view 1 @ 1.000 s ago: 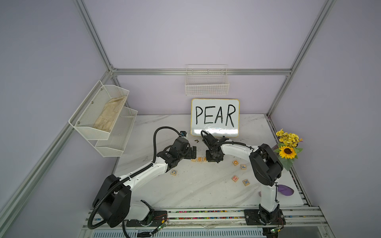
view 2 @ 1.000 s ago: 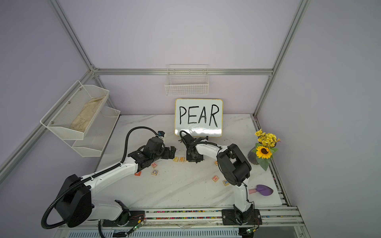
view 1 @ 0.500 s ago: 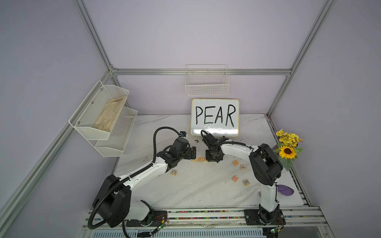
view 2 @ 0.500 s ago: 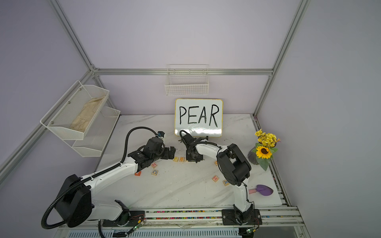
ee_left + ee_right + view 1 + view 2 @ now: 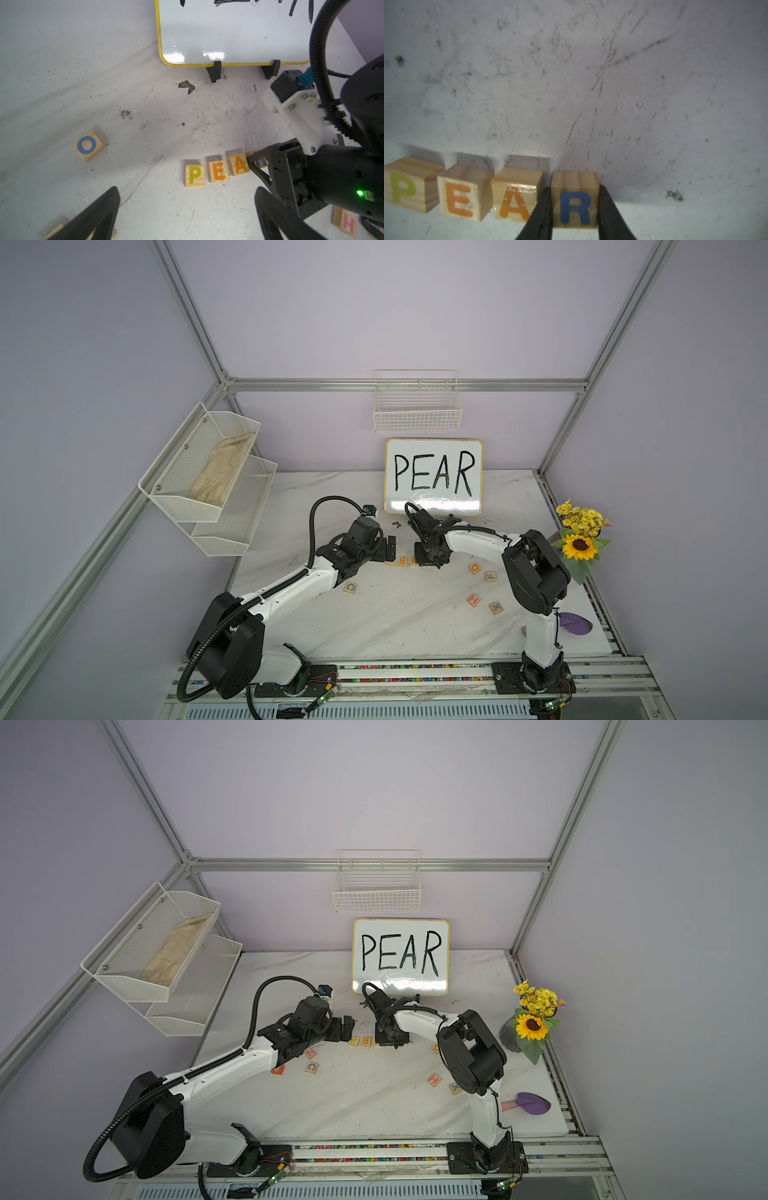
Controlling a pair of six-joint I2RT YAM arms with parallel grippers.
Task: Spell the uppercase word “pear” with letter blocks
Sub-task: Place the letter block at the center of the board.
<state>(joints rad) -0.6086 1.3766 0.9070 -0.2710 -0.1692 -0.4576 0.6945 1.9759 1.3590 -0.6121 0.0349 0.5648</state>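
Jaws of the right gripper (image 5: 575, 188) pinch the R block (image 5: 575, 207), one jaw on each side face, and the block sits level with its neighbours on the table (image 5: 591, 83). Just outside one jaw lies the A block (image 5: 515, 199), then the E block (image 5: 462, 199) and the P block (image 5: 404, 191) farther out on that side, all in one row. The left gripper (image 5: 187, 189) hangs with its jaws spread wide. The P block lies just beyond their tips, untouched.
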